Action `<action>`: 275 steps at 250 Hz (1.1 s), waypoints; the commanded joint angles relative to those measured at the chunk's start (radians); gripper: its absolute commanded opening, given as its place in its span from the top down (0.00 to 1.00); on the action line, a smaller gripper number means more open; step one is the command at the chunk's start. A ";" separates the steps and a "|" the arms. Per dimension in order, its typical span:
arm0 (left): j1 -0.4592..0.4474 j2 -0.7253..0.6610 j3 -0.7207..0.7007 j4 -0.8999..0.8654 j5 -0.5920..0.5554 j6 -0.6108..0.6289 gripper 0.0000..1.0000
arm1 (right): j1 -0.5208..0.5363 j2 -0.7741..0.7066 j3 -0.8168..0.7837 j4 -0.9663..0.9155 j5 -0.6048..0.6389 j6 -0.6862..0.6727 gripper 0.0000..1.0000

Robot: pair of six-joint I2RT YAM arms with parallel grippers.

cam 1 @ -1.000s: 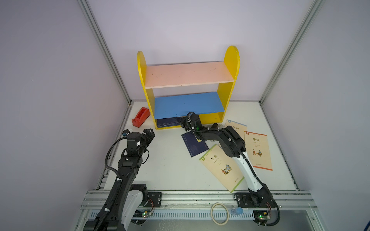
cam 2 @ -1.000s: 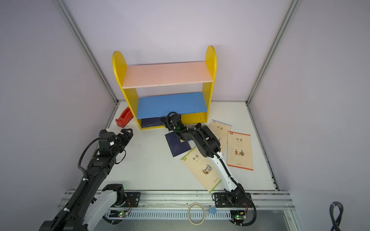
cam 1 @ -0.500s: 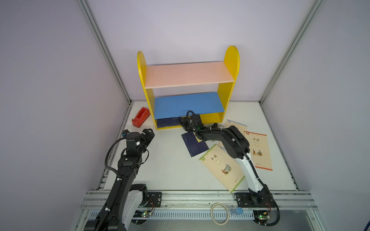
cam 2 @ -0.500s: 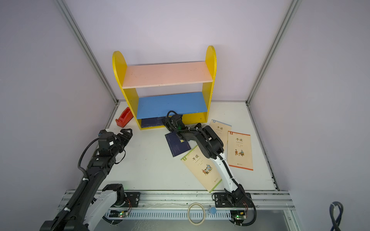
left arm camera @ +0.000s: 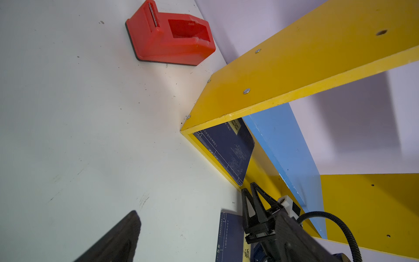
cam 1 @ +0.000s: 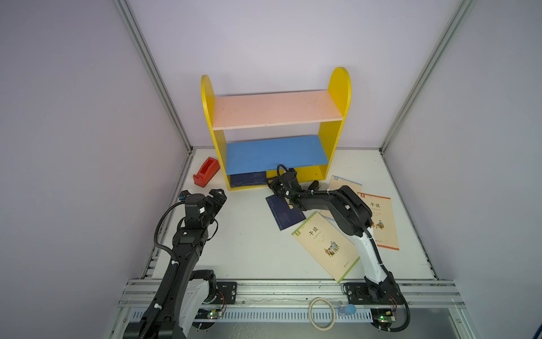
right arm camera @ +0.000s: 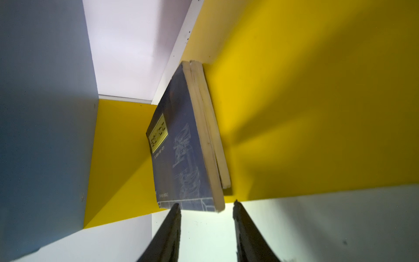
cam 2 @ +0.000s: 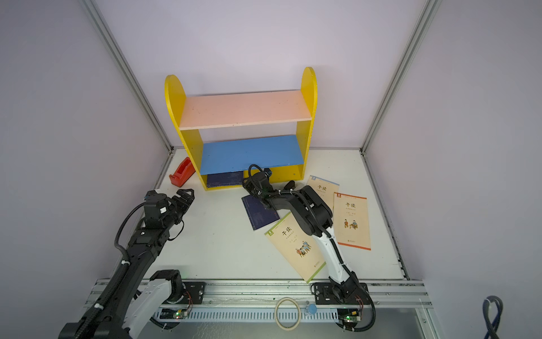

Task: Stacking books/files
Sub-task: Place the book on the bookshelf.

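In both top views the right fingers (cam 1: 271, 185), shut a second ago, are seen part-open and empty at 3 o'clock of the navy stack (cam 1: 247, 179) on the bottom shelf (cam 1: 311, 173), the left fingers (cam 1: 218, 195) wide and empty, one navy book (cam 1: 286, 212) and three cream books (cam 1: 325, 246) left on the desk (cam 1: 249, 234); in the right wrist view two books are counted stacked, the upper apparently just released.

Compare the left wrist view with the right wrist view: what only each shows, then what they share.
Only left wrist: the red tape dispenser, a navy book flat on the table, and the right fingers from outside.
Only right wrist: the navy stack edge-on, its page edges showing two books, and the open gap between those fingers, nothing in it.
Both: that navy stack in the yellow shelf, bottom compartment, the blue board above it, the white table.
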 commanded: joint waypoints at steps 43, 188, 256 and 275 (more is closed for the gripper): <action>0.002 0.019 -0.001 0.014 0.008 -0.004 0.04 | 0.042 0.009 -0.028 0.118 0.014 0.042 0.69; 0.004 0.020 0.001 0.011 0.014 -0.005 0.05 | 0.040 0.100 0.107 0.053 0.007 0.071 0.81; 0.002 0.018 0.002 0.011 0.019 -0.006 0.04 | 0.050 0.054 0.024 0.080 0.048 0.069 0.75; 0.005 0.018 0.001 0.009 0.019 -0.007 0.04 | 0.049 0.066 0.034 0.076 0.044 0.073 0.76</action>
